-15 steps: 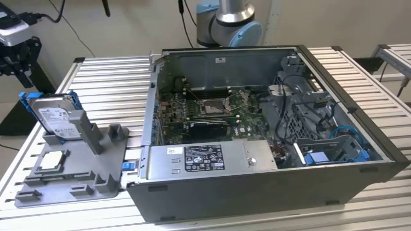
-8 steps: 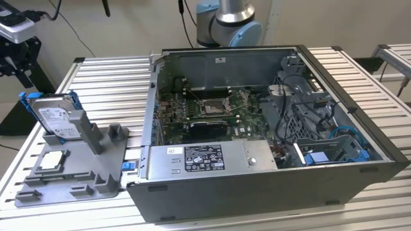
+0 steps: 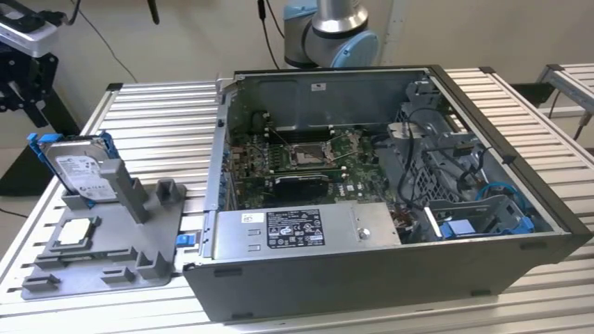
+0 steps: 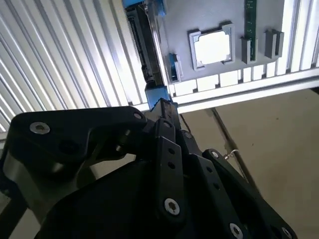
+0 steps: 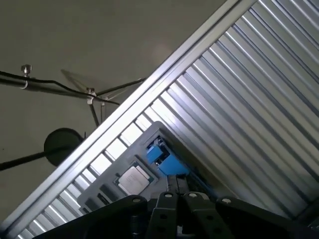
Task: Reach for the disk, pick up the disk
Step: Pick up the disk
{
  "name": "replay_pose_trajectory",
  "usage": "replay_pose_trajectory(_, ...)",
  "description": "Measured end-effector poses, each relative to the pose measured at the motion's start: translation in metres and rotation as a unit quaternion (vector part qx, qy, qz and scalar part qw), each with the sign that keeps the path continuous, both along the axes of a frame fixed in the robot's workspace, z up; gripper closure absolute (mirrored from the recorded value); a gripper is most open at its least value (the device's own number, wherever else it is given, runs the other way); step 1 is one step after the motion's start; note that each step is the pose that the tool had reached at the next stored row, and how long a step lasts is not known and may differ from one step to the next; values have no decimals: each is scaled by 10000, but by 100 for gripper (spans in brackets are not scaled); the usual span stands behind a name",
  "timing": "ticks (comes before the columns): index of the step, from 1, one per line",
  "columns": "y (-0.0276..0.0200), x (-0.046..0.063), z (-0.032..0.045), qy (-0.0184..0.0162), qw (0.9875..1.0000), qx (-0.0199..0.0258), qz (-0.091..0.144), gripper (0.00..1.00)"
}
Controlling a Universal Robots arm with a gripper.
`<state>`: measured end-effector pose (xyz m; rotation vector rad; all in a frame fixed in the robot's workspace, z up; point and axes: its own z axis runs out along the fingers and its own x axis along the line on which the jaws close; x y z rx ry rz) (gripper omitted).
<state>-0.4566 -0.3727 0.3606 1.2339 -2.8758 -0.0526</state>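
Exterior view: grey fixture (image 3: 121, 245) on table (image 3: 158, 111) holds upright disk (image 3: 79, 170) and square chip (image 3: 76, 233). Second wrist view: claw (image 4: 163, 107) narrow, empty, close to disk's blue frame.

Soft, even room light in the exterior view, no hard shadows. In the second wrist view the table slats (image 4: 60, 55) beyond the gripper (image 4: 163, 105) glare white and the square chip (image 4: 213, 49) blows out, while the gripper body is near silhouette. First wrist view: bright streaks on the slats ahead of the gripper, a dim floor (image 5: 75, 30) and faint shadows by the cables (image 5: 50, 85).
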Motion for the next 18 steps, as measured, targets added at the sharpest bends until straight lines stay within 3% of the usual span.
replay_pose_trajectory(4, 0, 0, -1, -15, 9993, 0, 365, 100)
replay_pose_trajectory(9, 0, 0, -2, -38, 9967, 0, 815, 100)
replay_pose_trajectory(14, 0, 0, -1, -42, 9920, 2, 1264, 100)
replay_pose_trajectory(18, 0, 0, -1, -42, 9866, 3, 1631, 100)
